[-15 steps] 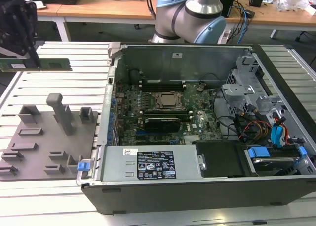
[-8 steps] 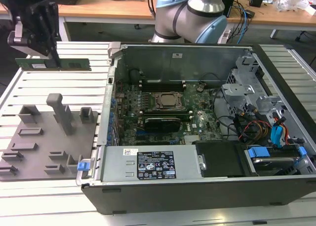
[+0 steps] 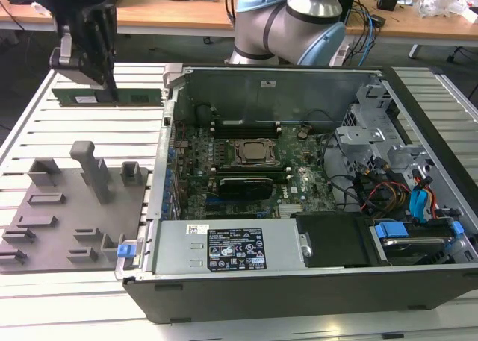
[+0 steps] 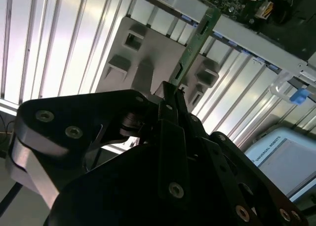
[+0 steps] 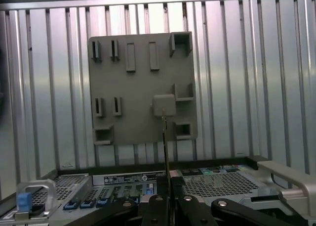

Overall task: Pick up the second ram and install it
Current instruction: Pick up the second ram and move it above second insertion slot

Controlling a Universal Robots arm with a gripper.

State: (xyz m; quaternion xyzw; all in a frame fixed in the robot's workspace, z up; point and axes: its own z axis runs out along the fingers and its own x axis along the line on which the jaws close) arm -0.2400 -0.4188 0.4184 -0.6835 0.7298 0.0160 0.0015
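Black two-finger gripper [image 3: 110,93] is pinched onto the slim flat green circuit-board ram stick [image 3: 108,96], gripping it near mid-length. In the exterior view the stick lies level and sticks out past the gripper on both sides. In both wrist views the ram stick [image 4: 197,38] [image 5: 164,137] is seen edge-on, running straight out from between the closed fingers of the gripper [image 4: 173,90] [image 5: 165,179].

The ram stick is held in the air, clear of the ribbed aluminium desk [image 3: 75,311]. The grey moulded fixture plate with raised pockets and posts [image 3: 52,207] [image 4: 148,53] [image 5: 138,87] lies below the gripper, well apart from the stick.

The open black computer case with its green motherboard exposed [image 3: 299,184] stands beside the gripper, toward the exterior view's right.
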